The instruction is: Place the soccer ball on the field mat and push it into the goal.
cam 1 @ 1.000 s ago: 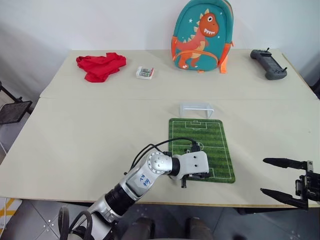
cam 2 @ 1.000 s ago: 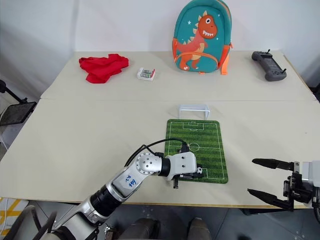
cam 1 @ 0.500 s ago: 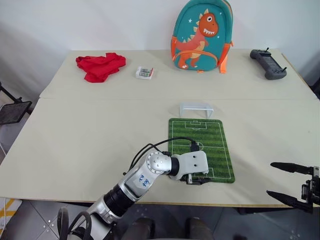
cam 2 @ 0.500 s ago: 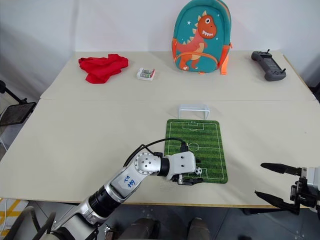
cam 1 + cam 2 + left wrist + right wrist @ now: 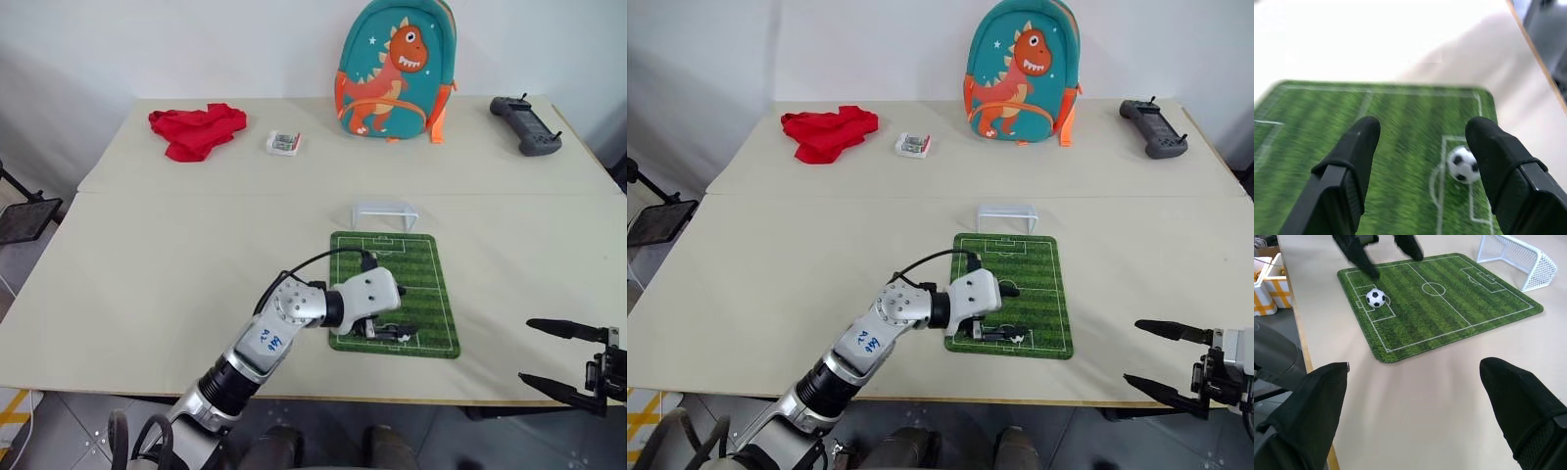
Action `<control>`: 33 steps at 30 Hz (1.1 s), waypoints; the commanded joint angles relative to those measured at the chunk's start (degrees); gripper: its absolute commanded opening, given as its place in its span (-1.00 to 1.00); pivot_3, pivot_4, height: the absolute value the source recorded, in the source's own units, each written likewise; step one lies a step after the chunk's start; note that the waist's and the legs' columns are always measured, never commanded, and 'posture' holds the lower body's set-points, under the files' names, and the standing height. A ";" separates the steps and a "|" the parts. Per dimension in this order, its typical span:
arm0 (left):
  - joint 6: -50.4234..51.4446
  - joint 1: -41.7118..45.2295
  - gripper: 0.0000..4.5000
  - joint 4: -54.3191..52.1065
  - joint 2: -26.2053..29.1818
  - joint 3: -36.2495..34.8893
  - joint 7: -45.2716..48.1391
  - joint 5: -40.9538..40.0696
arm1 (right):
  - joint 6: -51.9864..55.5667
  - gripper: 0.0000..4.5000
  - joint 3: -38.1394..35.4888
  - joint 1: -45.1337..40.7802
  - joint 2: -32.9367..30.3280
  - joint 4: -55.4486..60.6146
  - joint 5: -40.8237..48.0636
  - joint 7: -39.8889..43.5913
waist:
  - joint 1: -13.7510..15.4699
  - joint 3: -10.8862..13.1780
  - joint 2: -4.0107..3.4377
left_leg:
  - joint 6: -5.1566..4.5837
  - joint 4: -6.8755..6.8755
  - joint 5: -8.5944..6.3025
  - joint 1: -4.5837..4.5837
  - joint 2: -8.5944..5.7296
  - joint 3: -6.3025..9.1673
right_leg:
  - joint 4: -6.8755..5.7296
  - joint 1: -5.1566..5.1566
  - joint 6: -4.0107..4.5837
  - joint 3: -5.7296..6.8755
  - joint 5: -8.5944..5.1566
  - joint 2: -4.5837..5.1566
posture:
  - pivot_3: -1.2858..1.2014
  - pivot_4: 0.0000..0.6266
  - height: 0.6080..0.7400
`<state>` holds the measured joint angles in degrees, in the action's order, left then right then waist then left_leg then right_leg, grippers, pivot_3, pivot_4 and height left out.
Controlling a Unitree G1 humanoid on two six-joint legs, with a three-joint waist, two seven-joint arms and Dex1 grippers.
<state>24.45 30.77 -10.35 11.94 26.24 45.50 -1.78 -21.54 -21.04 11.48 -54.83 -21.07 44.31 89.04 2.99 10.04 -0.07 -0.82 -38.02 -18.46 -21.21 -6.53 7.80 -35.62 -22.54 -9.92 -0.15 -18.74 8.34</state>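
a: since a second ago the left gripper [image 5: 1420, 147] has let go of the ball [image 5: 1463, 164] and lifted off the mat [image 5: 436, 294]; its fingers, pinched together then, now stand wide apart.

b: where's the ball now?

a: lying free on the mat, in the small box at the near end, just beside one left fingertip and touching neither. the gripper hangs just above that near end, reaching in from the left.

b: and the right gripper [image 5: 563, 357]?

a: off the near right corner of the table [image 5: 176, 284], well apart from the mat, fingers spread wide with nothing between them. it has drifted a bit right since the earlier frame.

b: further out?

a: the goal [image 5: 385, 212] stands just past the mat's far end, its open mouth facing the mat. ball and goal sit at opposite ends of the mat.

b: and the back of the table?

a: red cloth [image 5: 196, 130] far left, a small white box [image 5: 283, 143] right of it, a teal dinosaur backpack [image 5: 395, 70] upright in the middle, a dark controller [image 5: 526, 124] far right.
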 commanded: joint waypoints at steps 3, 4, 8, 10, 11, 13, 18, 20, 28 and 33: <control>1.13 -3.09 0.47 -9.07 7.52 -3.59 6.35 -5.71 | -3.35 1.00 0.62 -3.12 -3.57 -5.47 4.39 3.46 | -0.37 -0.04 -0.06 | 0.00 0.03 0.00 0.04 0.02 -0.04 | 0.00 0.01 0.01 -0.03 0.00 -0.01 | 0.03 -0.52 1.00; 1.34 -3.99 0.39 -10.02 8.15 -3.84 6.66 -6.51 | -3.30 1.00 1.02 -3.61 -3.95 -6.09 5.15 3.46 | -0.36 -0.04 -0.07 | 0.00 0.03 0.00 0.04 0.03 -0.06 | 0.01 0.01 0.01 -0.04 0.00 -0.01 | 0.03 -0.52 1.00; 4.52 -7.30 -0.06 -12.92 8.66 -2.57 6.68 -8.82 | -6.78 1.00 4.49 -4.76 -5.16 -8.76 6.53 3.46 | 0.06 -0.04 -0.06 | -0.01 0.03 -0.01 0.04 0.03 -0.04 | 0.02 0.02 0.01 -0.05 0.00 -0.01 | 0.03 -0.52 1.00; 5.64 -7.82 -0.32 -13.77 8.13 -1.92 5.92 -9.18 | -7.71 1.00 5.81 -4.85 -5.69 -10.13 6.95 3.46 | 0.21 -0.04 -0.06 | -0.01 -0.01 -0.01 0.03 0.02 -0.01 | 0.04 0.06 0.01 -0.04 0.00 -0.01 | 0.03 -0.52 1.00; 6.42 -7.97 -0.46 -14.11 7.76 -1.62 5.57 -9.48 | -8.24 1.00 6.54 -4.86 -6.04 -10.94 6.88 3.46 | 0.16 -0.04 -0.06 | -0.02 -0.01 -0.01 0.02 0.01 -0.02 | 0.05 0.06 0.01 -0.05 0.00 0.00 | 0.03 -0.52 1.00; 9.10 -8.79 -0.76 -14.59 4.63 0.36 3.16 -10.09 | -8.44 1.00 7.97 -4.36 -6.70 -11.06 6.45 3.46 | 0.14 -0.05 -0.08 | -0.04 -0.01 -0.03 0.02 0.00 -0.04 | 0.06 0.06 0.01 -0.06 0.01 0.01 | 0.03 -0.52 1.00; 12.87 -10.96 -0.99 -15.46 -0.59 4.47 -2.34 -9.51 | -7.78 1.00 8.72 -5.31 -6.61 -8.95 6.58 3.46 | -0.16 -0.06 -0.10 | -0.05 0.00 -0.03 0.04 0.04 -0.08 | 0.06 0.04 0.01 -0.09 0.00 -0.03 | 0.03 -0.52 1.00; 14.76 -11.53 -0.99 -15.70 -0.61 5.52 -3.23 -9.57 | -6.67 1.00 8.09 -6.32 -5.89 -7.92 6.34 3.46 | -0.38 -0.06 -0.10 | -0.05 0.01 -0.04 0.06 0.09 -0.20 | 0.05 0.03 0.01 -0.15 0.00 -0.07 | 0.03 -0.52 1.00; 12.40 -11.45 -0.99 -11.69 0.78 7.06 -4.94 -7.69 | -1.78 1.00 5.25 -8.60 -1.69 -3.24 3.78 3.27 | 0.25 -0.09 -0.15 | -0.05 -0.01 -0.04 0.08 0.10 -0.27 | 0.07 0.03 0.04 -0.20 0.02 -0.09 | 0.03 -0.52 1.00; 10.35 -11.28 -0.99 -8.57 -0.35 6.61 -5.08 -8.12 | 0.82 1.00 3.35 -6.52 0.68 1.74 1.68 2.00 | 0.18 -0.09 -0.15 | -0.06 -0.03 -0.04 0.06 0.09 -0.27 | 0.06 0.01 0.04 -0.20 0.02 -0.08 | 0.03 -0.52 1.00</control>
<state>36.48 19.33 -18.78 12.53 32.84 40.59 -9.57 -21.71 -15.13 4.41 -54.32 -21.40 46.08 88.88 3.17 9.95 -0.22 -0.88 -38.05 -18.50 -21.15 -6.44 7.54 -35.56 -22.54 -9.88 -0.35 -18.72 8.26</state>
